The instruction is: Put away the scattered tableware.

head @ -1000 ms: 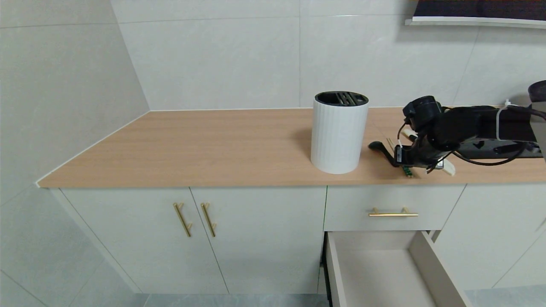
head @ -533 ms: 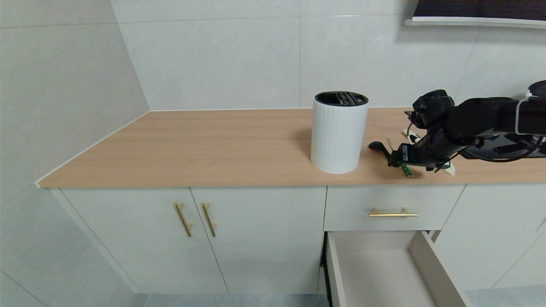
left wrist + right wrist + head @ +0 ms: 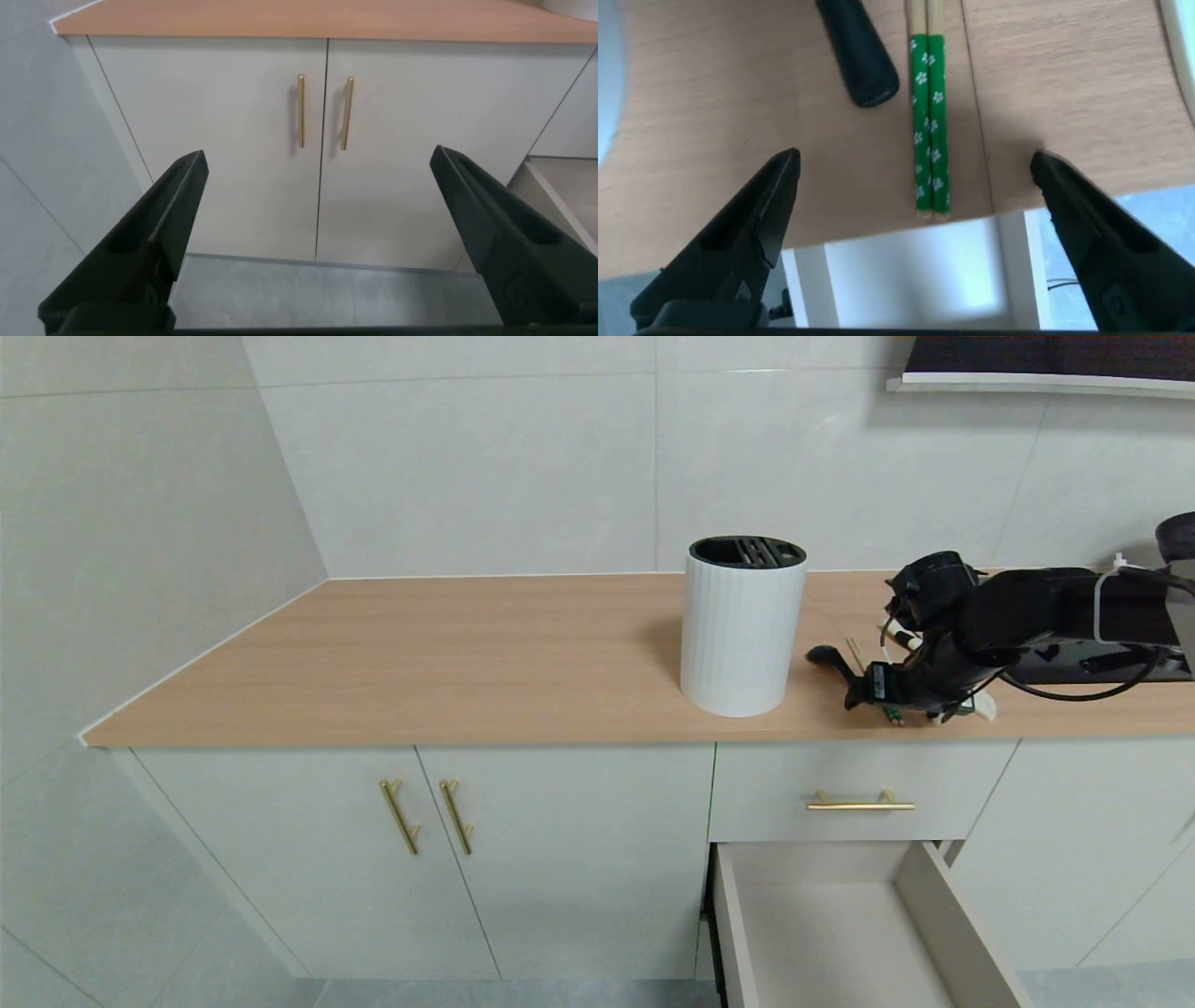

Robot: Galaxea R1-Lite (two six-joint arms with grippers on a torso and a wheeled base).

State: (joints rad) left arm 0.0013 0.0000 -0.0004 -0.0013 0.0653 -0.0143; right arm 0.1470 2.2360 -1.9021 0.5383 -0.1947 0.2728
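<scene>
Now I am hovering my spread right gripper (image 3: 915, 170) over the green flower-printed wooden chopsticks (image 3: 925, 121), at the head view's right, their length running between its fingers.

No writing, label, number or sign can be read on anything here.

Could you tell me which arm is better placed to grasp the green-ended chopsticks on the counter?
Right. The right gripper hovers open over the chopsticks, a finger to either side. The left gripper, also open, faces the cabinet doors below the counter.
</scene>
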